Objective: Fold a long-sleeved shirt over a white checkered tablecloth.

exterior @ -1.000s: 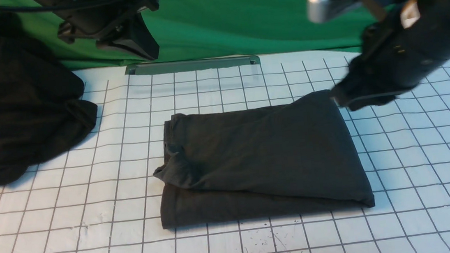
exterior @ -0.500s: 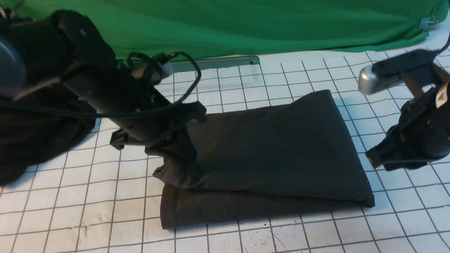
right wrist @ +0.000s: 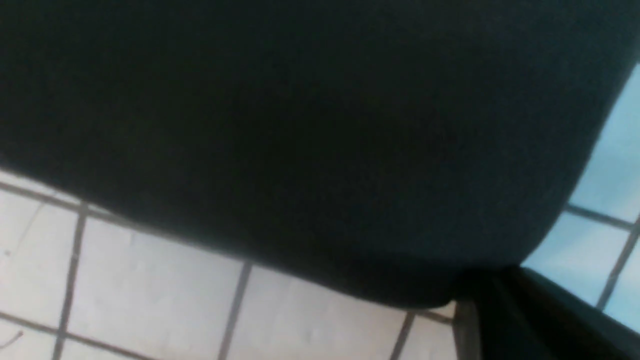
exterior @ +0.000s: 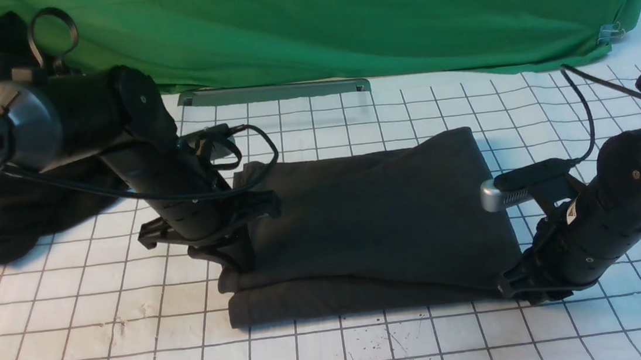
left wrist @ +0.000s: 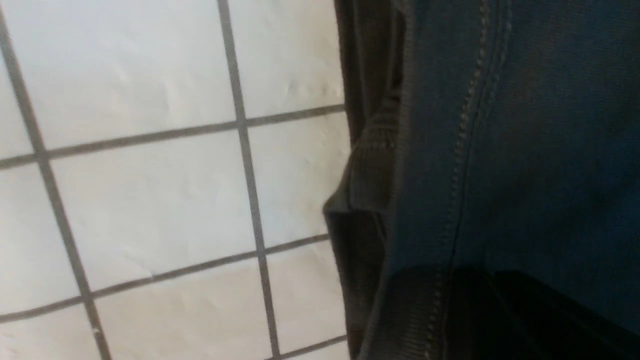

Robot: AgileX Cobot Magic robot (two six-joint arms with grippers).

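The long-sleeved shirt (exterior: 372, 228) lies folded into a rough rectangle in the middle of the white checkered tablecloth (exterior: 107, 341), which covers the desk. Its upper layer sits askew on the lower one, so a strip of the lower layer shows along the near edge. No print or collar shows from the front.

The left hand (exterior: 237, 258) is down at the shirt's left edge, close to the near-left corner, with its tip against the bunched cloth there. The left wrist view shows a stitched hem and stacked folds of the shirt beside bare grid squares, with a dark shape low in the picture. Whether this hand is clenched on the cloth or released I cannot tell.

The right hand (exterior: 522, 289) is low at the shirt's near-right corner, touching or just beside the edge. A silver camera (exterior: 498, 195) sticks out from the arm above it. In the right wrist view the dark cloth fills most of the picture and a dark finger (right wrist: 525, 315) meets its edge. Here too I cannot tell whether the hand is grasping the cloth.

A black heap of cloth (exterior: 0, 216) lies at the far left, partly behind the left arm. A green cloth (exterior: 340, 19) hangs across the far side, with a grey metal strip (exterior: 274, 92) at its foot.
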